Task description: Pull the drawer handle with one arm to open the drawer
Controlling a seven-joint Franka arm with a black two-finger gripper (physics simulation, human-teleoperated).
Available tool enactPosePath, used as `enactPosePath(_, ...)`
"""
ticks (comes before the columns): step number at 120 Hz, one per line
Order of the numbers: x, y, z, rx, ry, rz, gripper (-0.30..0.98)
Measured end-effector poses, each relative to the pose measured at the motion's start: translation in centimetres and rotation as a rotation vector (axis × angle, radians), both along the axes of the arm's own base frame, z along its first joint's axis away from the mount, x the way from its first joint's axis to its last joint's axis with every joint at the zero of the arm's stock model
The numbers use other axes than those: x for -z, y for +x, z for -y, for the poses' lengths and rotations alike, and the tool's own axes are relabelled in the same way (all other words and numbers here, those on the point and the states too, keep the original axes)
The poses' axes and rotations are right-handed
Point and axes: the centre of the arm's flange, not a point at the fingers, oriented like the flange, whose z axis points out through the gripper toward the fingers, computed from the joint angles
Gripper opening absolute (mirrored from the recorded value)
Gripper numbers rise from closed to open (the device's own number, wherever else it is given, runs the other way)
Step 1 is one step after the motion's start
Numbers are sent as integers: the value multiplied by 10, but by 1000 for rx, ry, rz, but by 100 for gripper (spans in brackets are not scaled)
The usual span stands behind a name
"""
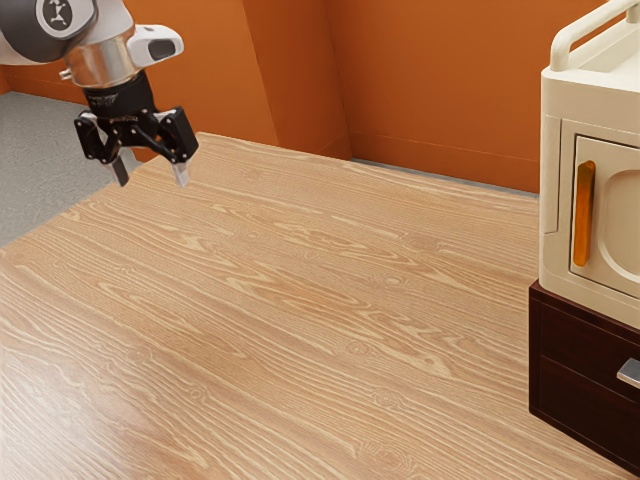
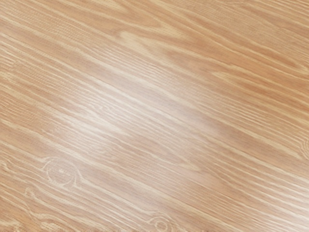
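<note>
The black two-finger pincer (image 1: 152, 176) hangs at the exterior view's upper left, pointing down, its two fingers spread wide with a clear gap and nothing between them. It is near the far left corner of a light wooden tabletop (image 1: 300, 300), touching neither handle. Well apart from it, at the exterior view's lower right, is a dark brown drawer unit (image 1: 570, 345), across a broad stretch of wood grain. Its silver drawer handle (image 1: 630, 373) sticks out from the upper front panel, partly cut off by the view's right edge. On top of the brown unit stands a cream cabinet (image 1: 553, 200) with an upright orange handle (image 1: 584, 213) on its front and a rounded rail (image 1: 590, 27) along its top. The cream front panel looks closed. Orange walls (image 1: 440, 90) rise behind the tabletop. The wrist view looks onto wood grain with ringed knots and a whitish sheen.
</note>
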Motion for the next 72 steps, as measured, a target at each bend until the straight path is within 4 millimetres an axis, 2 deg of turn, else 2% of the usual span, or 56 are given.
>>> enactPosePath(18, 0, -1, 0, -17, -2, -3, 69)
enactPosePath(21, -7, -4, 1, -19, 1, 9, 69)
enactPosePath(25, -34, -17, 6, -21, 16, 61, 69)
enactPosePath(32, -108, -61, 28, -10, 55, 211, 69)
enactPosePath(35, -126, -73, 37, -1, 64, 249, 69)
enactPosePath(39, -140, -82, 48, 13, 69, 279, 69)
enactPosePath(50, -151, -82, 73, 58, 70, 323, 69)
enactPosePath(72, -154, -71, 115, 141, 59, 369, 69)
